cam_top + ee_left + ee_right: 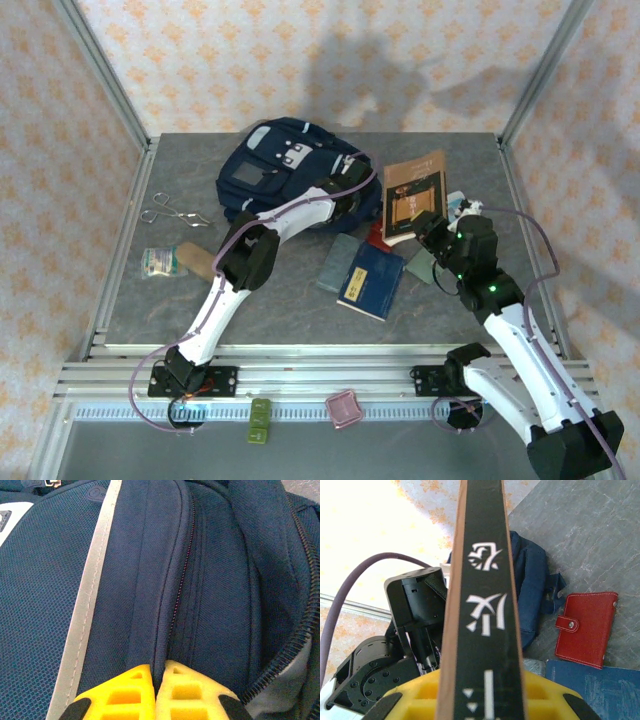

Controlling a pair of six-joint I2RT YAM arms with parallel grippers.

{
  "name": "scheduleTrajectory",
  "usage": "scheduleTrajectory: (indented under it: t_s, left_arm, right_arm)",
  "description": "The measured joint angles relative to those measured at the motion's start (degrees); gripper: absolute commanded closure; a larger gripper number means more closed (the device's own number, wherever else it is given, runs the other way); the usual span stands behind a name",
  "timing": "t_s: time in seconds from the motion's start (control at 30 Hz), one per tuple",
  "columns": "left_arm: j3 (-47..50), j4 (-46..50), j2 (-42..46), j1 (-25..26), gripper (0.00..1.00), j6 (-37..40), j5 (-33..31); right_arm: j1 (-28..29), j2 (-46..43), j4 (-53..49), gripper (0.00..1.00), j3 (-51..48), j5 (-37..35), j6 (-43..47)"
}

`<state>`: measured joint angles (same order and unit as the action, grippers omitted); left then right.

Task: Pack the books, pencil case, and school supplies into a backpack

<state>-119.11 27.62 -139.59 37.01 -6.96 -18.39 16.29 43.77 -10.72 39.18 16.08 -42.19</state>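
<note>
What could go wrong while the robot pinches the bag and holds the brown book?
1. The left jaws pinch just a thin fold of the backpack; the fold might slip out and the bag could flop back.
2. The right jaws hold the brown book by one end, so it may tilt or slip.
3. The book hangs close to the left arm and could bump it.

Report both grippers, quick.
Left gripper: shut, pinching a fold of the backpack.
Right gripper: shut on the brown book.
</note>
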Motion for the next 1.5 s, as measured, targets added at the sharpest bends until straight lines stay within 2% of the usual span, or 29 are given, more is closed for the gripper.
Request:
scheduleTrajectory:
  t_s: [0.27, 0.57, 0.77, 1.17, 1.5]
  left_arm:
    - [3.2, -1.2, 2.5, -0.1, 1.00, 0.7, 0.6]
    - [9.2, -0.7, 15.2, -2.1, 1.00, 2.5, 3.0]
    - [10.6, -0.9, 20.2, -2.3, 1.00, 3.1, 2.9]
    - [12.8, -1.1, 29.1, -4.2, 1.00, 6.8, 2.6]
    - [16.6, -2.4, 35.6, -4.4, 1.00, 9.9, 3.0]
  right_arm:
    - [0.0, 0.4, 0.2, 1.00, -0.1, 0.5, -0.2]
    - [0.0, 0.8, 0.9, 1.00, -0.6, 1.0, -0.4]
    - [0.0, 3.9, 4.4, 1.00, -0.7, 5.4, -0.6]
    - [0.1, 22.6, 16.4, 1.00, 0.3, 20.3, -2.4]
    - [6.2, 44.2, 22.0, 1.00, 16.0, 28.7, -2.9]
